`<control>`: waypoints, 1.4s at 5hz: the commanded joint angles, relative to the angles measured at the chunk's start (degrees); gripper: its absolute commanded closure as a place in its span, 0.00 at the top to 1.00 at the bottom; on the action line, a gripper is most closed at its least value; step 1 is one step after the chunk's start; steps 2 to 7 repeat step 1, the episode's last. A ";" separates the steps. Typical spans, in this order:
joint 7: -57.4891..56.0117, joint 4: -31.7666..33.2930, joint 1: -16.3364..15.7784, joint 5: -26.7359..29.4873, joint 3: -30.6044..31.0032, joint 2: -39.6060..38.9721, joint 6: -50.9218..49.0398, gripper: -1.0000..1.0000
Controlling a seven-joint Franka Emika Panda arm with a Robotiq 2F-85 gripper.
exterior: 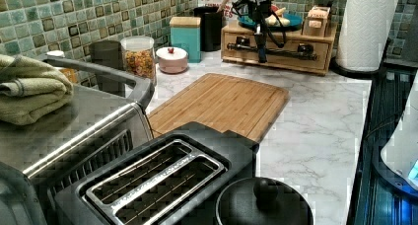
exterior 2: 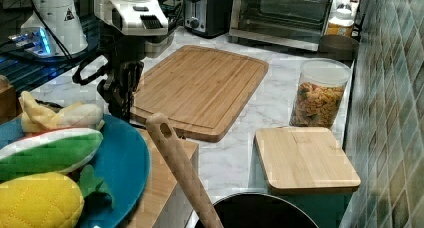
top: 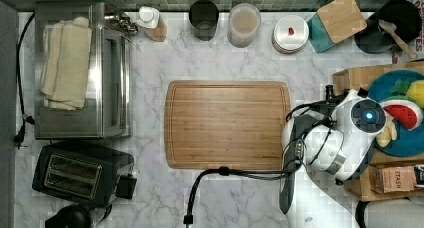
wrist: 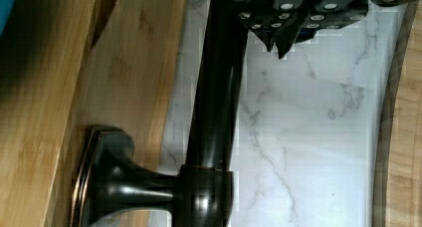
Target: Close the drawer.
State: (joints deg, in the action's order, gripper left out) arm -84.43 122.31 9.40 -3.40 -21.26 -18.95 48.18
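The drawer (exterior: 286, 61) is the light-wood front of the low cabinet at the back of the left view, with a long black bar handle (exterior: 291, 51) across it. It looks nearly flush with the cabinet. In the wrist view the wooden front (wrist: 129, 87) and the handle (wrist: 216, 87) on its post run close past my fingertips (wrist: 286, 45). My gripper (exterior: 261, 57) hangs straight down in front of the handle's middle, on the cutting-board side, shut with nothing between its fingers. In the right view the gripper (exterior 2: 125, 95) stands just off the board's corner.
A large bamboo cutting board (top: 227, 124) lies on the marble counter just beside the gripper. A blue plate of toy food (exterior: 291, 20) sits on the cabinet top. A paper towel roll (exterior: 367, 27) stands next to the cabinet. A toaster (top: 80, 170) and toaster oven (top: 80, 70) are far off.
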 commanded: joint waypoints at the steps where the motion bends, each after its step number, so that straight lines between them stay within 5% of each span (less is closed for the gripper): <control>1: 0.60 -14.13 5.25 -2.19 -6.98 3.72 3.44 0.00; 7: 0.60 -14.13 5.25 -2.19 -6.98 3.72 3.44 0.00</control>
